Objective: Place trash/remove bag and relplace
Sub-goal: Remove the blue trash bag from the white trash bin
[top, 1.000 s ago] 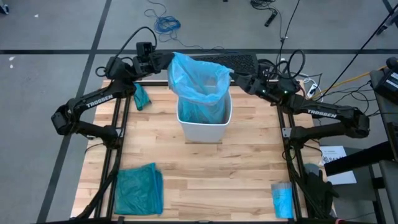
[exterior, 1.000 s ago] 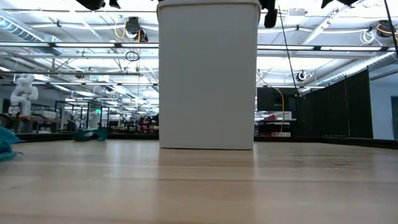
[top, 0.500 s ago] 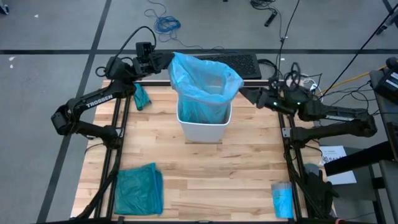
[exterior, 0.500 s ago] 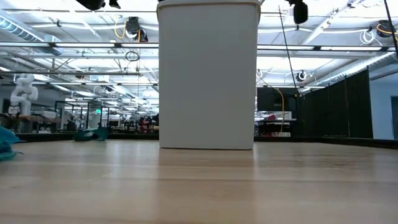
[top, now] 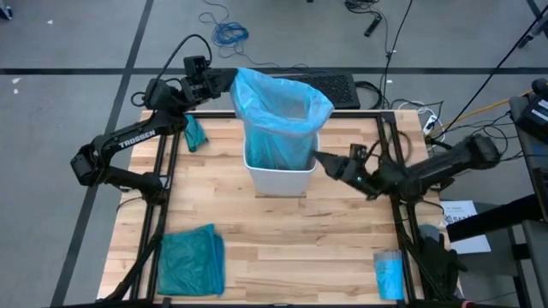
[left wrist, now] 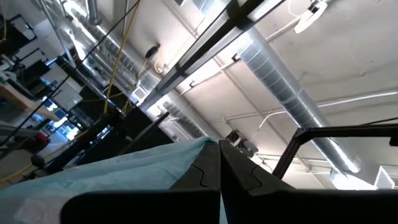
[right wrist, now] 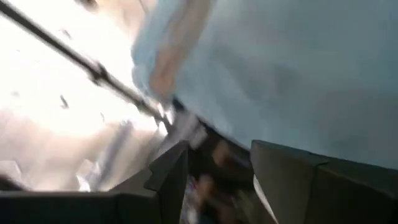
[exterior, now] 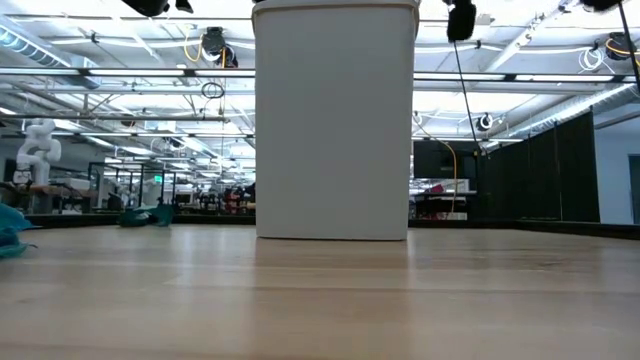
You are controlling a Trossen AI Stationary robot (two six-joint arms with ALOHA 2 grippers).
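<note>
Standing at the upper centre of the high view is a white bin (top: 278, 175) on the wooden table (top: 282, 239), lined with the pale blue bag (top: 278, 107), whose crinkled mouth billows well above the bin's rim; the left gripper (top: 229, 79) sits at the bag's upper-left edge with its fingers pressed together on the plastic, and the left wrist view shows the two dark fingers (left wrist: 205, 177) meeting with the bag (left wrist: 112, 174) pinched between them under the ceiling pipes; the right gripper (top: 318, 160) lies just right of the bin near its rim, fingers spread apart and holding nothing, and the right wrist view shows a clear gap between its fingers (right wrist: 171, 174) with the bag (right wrist: 298, 68) filling the upper right of that frame; a teal-green bag (top: 190, 261) lies crumpled at the lower left of the table, a smaller teal piece (top: 195, 133) lies at the upper left beside the left arm, and a small folded blue packet (top: 390, 274) rests at the lower right; the low view shows the bin (exterior: 335, 120) upright at centre frame.
</note>
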